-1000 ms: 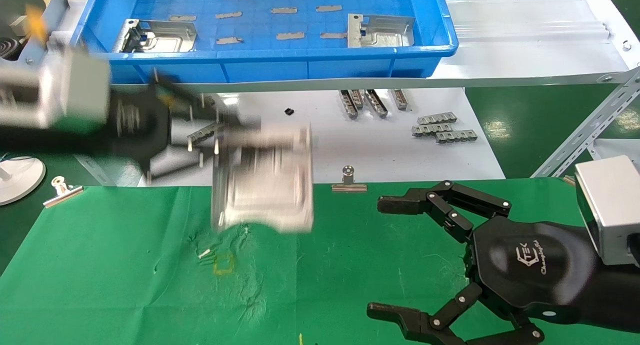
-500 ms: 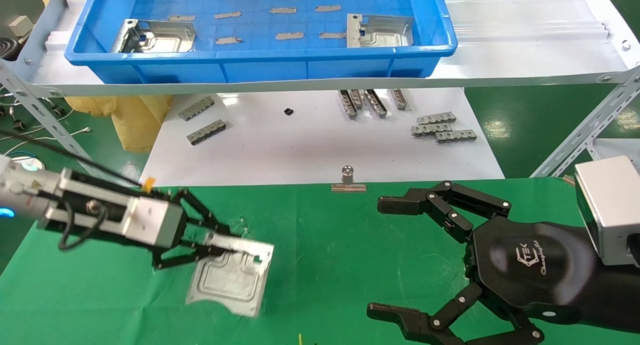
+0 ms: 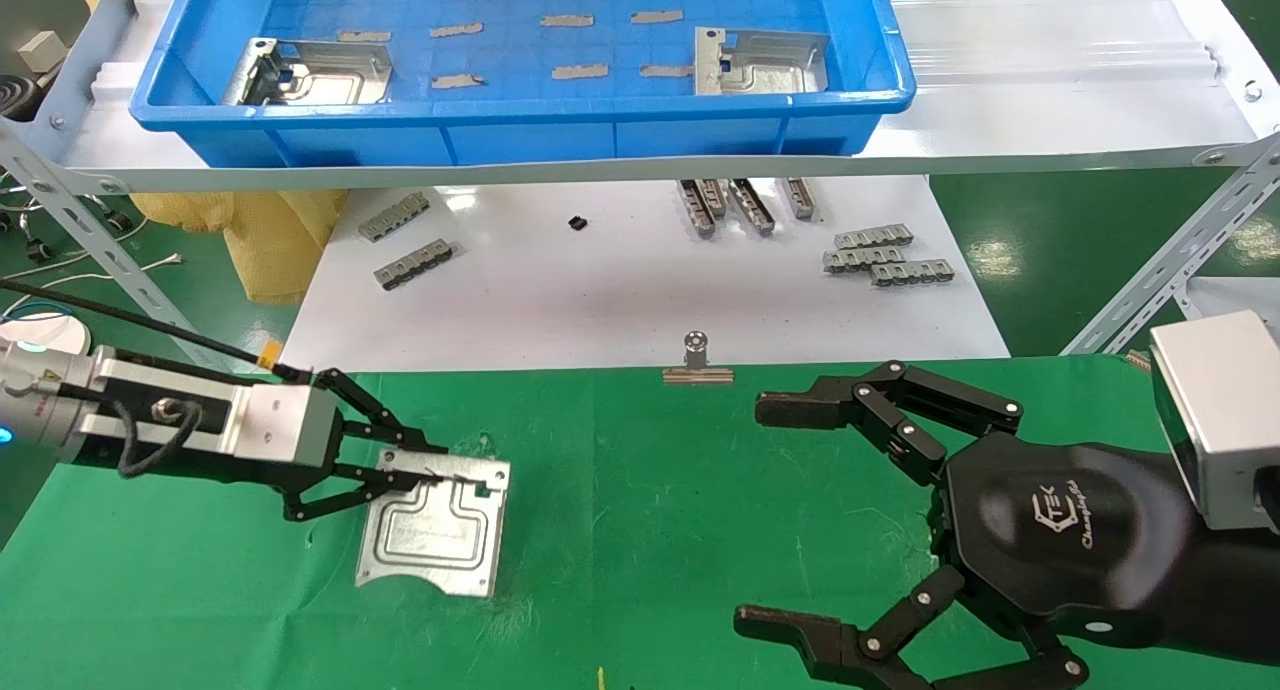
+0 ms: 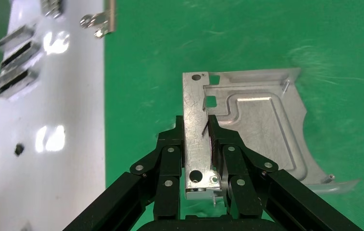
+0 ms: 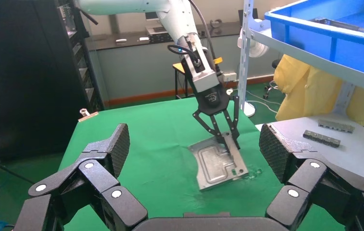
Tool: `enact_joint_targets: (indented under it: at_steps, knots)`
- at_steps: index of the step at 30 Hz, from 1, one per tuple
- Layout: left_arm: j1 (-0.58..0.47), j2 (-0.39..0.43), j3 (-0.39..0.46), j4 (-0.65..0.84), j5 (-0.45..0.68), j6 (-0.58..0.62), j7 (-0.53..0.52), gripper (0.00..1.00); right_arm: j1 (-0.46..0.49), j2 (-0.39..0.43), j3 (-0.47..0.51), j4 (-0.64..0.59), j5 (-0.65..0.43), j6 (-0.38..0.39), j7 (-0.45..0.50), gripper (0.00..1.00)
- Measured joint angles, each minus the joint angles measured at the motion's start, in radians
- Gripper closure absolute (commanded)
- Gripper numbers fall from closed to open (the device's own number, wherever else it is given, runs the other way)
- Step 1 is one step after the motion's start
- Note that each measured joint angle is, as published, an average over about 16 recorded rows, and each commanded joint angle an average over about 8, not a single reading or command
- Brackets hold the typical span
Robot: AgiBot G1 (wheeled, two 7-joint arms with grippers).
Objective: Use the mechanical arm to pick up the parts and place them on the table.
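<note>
My left gripper is shut on the folded holed flange of one silver part, which sits low and nearly flat on the green table at its left side. In the left wrist view the black fingers pinch the flange from both sides, and the embossed plate spreads out beyond them. The right wrist view shows this part with one edge slightly raised. Two more parts lie in the blue tray. My right gripper hovers open over the table's right side, holding nothing.
The blue tray stands on a shelf at the back. Below it is a white tabletop with grey ribbed strips. A binder clip holds the cloth's back edge. A yellow bag hangs at the left.
My left gripper has brought the part down and leftward from above the cloth's back edge to low on the cloth. The right arm has not moved.
</note>
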Motion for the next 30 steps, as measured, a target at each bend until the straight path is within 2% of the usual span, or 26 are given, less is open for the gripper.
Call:
enact_joint_targets:
  at_steps: [10,23,30]
  knots:
    - [0.0,0.015,-0.022,0.1,-0.036,-0.01,-0.003,0.0,0.0,0.0,0.0,0.0,0.0,0.0,0.0,0.0]
    - [0.03,-0.021,-0.117,0.166,-0.176,0.035,-0.146,0.0,0.0,0.0,0.0,0.0,0.0,0.0,0.0,0.0]
    - [0.048,-0.032,-0.141,0.165,-0.209,0.04,-0.184,0.0,0.0,0.0,0.0,0.0,0.0,0.0,0.0,0.0]
